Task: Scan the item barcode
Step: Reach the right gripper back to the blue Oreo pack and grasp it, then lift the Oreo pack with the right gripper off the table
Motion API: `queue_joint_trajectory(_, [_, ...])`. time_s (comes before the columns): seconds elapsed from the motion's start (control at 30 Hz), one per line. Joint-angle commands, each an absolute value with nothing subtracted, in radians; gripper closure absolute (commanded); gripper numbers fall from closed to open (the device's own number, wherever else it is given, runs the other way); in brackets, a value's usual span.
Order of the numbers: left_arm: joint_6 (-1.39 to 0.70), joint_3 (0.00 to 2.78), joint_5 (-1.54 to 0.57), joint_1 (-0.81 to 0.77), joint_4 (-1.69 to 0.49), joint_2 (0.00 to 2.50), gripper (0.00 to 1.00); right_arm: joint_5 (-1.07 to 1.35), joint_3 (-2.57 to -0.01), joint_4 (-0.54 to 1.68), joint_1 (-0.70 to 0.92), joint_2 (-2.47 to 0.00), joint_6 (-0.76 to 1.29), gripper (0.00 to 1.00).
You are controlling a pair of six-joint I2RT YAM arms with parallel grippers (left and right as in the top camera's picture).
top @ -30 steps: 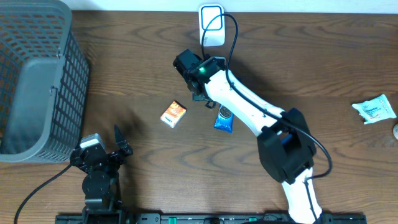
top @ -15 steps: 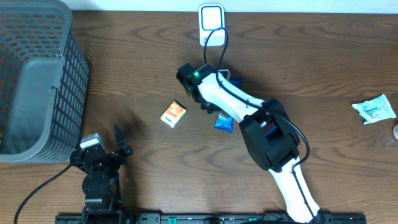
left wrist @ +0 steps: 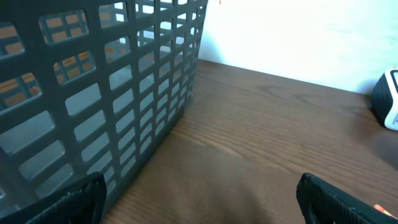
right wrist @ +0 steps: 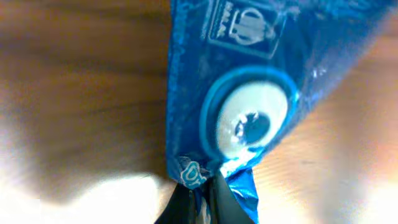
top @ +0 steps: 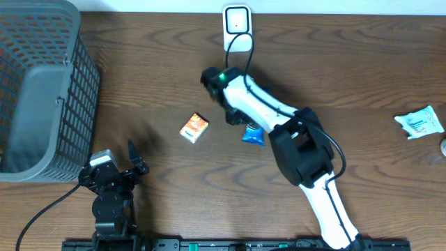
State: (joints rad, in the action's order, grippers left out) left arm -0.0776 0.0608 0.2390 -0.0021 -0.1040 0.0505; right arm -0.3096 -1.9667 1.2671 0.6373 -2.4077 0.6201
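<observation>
Blue foil packet [right wrist: 249, 93]: we pinch its edge in the right gripper [right wrist: 202, 194], keeping the printed face exposed for scanning; the left gripper [left wrist: 202, 202] rests wide.

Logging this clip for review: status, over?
Right hand shut on edge of blue packet. Left hand open, empty. Orange box apart, not in the way.

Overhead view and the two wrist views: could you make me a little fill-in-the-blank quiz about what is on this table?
1. The right arm's fingers are shut on the edge of the ____ packet.
2. In the overhead view, the grey basket stands to the ____ of the orange box.
3. The left arm's fingers are ____ and hold nothing.
Missing words: blue; left; open.
</observation>
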Motion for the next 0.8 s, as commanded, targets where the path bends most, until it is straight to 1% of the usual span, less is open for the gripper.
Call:
queue_joint_trajectory(0.0, [-0.072,0.032,0.247,-0.006,-0.113,0.05,0.02,0.228,-2.03,1.301,0.585,-2.371,0.287,0.99])
queue_joint_trajectory(0.03, [-0.072,0.032,0.247,-0.006,-0.113,0.05,0.02,0.321,-2.037,1.324,0.57,-2.361,0.227,0.99])
queue_joint_trajectory(0.13, [-0.072,0.032,0.247,-0.006,-0.113,0.05,0.02,0.7,-2.042,1.43,0.517,-2.342,-0.096,0.99])
queue_joint_trajectory(0.17, [-0.072,0.032,0.247,-0.006,-0.113,0.05,0.02,0.786,-2.042,1.473,0.501,-2.341,-0.195,0.99])
queue_joint_trajectory(0.27, [-0.072,0.032,0.247,-0.006,-0.113,0.05,0.02,0.895,-2.013,1.528,0.459,-2.342,-0.397,0.99])
queue_joint_trajectory(0.43, [-0.072,0.032,0.247,-0.006,-0.113,0.05,0.02,1.109,-1.869,1.497,0.397,-2.342,-0.685,0.99])
queue_joint_trajectory(0.53, [-0.072,0.032,0.247,-0.006,-0.113,0.05,0.02,1.22,-1.77,1.436,0.381,-2.342,-0.776,0.99])
queue_joint_trajectory(0.77, [-0.072,0.032,0.247,-0.006,-0.113,0.05,0.02,1.452,-1.606,1.283,0.368,-2.342,-0.783,0.99])
